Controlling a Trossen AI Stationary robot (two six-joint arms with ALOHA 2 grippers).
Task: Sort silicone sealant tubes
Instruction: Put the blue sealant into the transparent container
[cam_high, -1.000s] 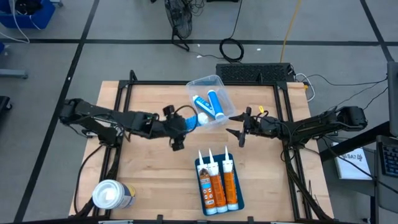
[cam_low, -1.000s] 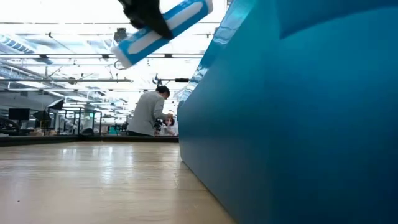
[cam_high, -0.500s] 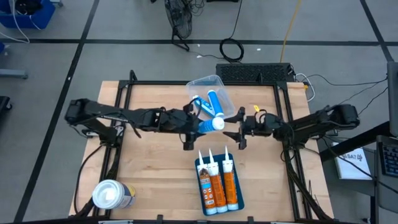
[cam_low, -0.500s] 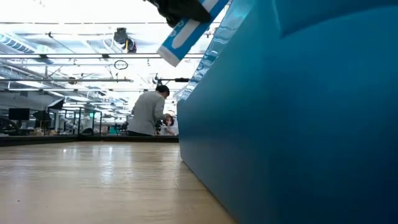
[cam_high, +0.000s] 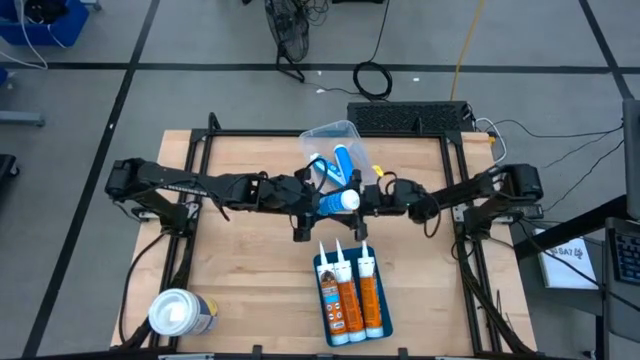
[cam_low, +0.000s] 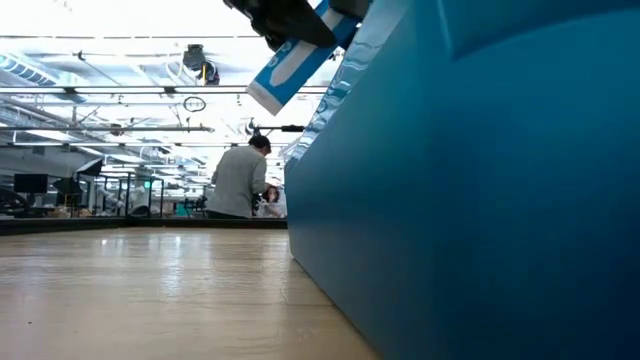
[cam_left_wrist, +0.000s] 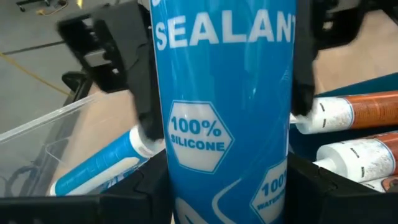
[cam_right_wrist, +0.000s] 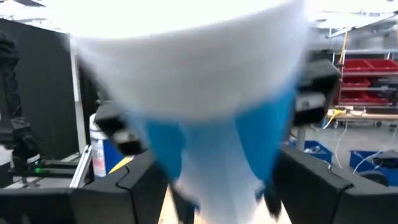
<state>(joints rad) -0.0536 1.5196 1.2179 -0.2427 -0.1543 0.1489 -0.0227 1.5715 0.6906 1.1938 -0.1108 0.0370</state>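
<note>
You've got a pale wooden table (cam_high: 250, 260) under everything. At its far middle sits a clear plastic bin (cam_high: 335, 132) with blue-and-white tubes (cam_high: 343, 162) lying inside. Near the front, right of centre, a blue tray (cam_high: 385, 325) rests on the wood, carrying three orange tubes (cam_high: 347, 300) side by side. A fat white-topped canister (cam_high: 178, 312) stands at the front left corner.

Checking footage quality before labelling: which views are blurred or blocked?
Right wrist view: the blue tube fills the frame, badly blurred. Low view: a blue tray wall blocks the right side. Left wrist view: tube label sharp. High view: clear.
</note>
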